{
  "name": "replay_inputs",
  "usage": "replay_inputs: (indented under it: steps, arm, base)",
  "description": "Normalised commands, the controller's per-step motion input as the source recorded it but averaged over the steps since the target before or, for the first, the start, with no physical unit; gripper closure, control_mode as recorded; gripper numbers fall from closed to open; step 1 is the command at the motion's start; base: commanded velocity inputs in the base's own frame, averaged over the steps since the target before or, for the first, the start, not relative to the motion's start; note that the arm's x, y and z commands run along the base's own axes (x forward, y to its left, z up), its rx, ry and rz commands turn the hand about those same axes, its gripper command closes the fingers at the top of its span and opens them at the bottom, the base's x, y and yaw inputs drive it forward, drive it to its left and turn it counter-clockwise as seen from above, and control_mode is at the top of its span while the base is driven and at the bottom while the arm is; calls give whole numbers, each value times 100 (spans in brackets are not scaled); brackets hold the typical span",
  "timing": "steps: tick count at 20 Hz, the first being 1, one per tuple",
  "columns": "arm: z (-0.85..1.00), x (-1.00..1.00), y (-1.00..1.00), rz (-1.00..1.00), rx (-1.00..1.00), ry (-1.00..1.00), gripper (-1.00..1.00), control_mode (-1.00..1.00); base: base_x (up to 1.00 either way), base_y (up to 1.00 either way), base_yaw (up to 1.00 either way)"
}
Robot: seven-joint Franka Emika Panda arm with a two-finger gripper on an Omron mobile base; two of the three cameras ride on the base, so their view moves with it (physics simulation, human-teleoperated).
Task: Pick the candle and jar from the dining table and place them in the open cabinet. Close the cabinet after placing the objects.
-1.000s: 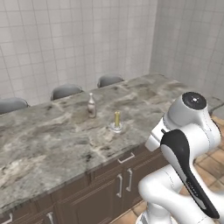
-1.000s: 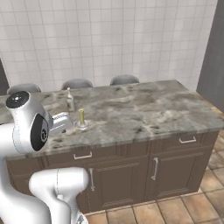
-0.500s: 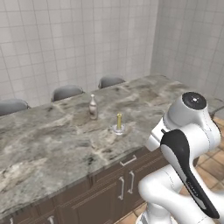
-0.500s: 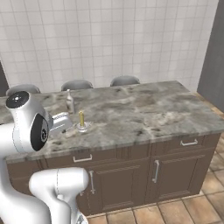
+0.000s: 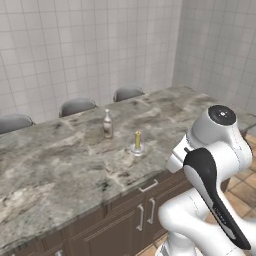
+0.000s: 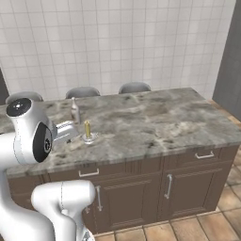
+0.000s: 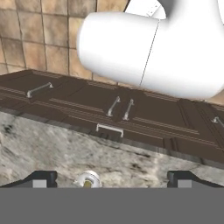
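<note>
The bench (image 5: 60,165), a long veined marble top over dark drawer and door fronts, fills the middle of both base views, and it sits slightly differently in them than a second ago, the whole picture having shifted together; I read that as the base driving in and not as any thing moving, which suggests the robot is lining up for the first pick; the white arm is folded up close to the near edge; three grey stools (image 5: 77,106) stand along the far side under the tiled wall; the clear glass jar (image 5: 107,124) stands near the middle, and just beside it, towards the robot, the candle (image 5: 137,142) is upright on its small round base, untouched; the cabinet cannot be made out in any view; the hand view looks down over the near edge and catches the candle (image 7: 88,180) from above, low between the jaws (image 7: 112,178), whose dark tips stand wide apart and hold nothing, a fact both base views hide behind the arm.
</note>
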Motion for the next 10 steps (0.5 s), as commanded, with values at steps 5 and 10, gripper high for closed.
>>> replay_inputs:
  steps: [5, 10]
  arm:
    - [-2, 4, 0, 0, 0, 0, -100, -100]
    - [-14, 25, 0, 0, 0, 0, -100, -100]
  base:
    - [22, 0, 0]
    - [0, 0, 0]
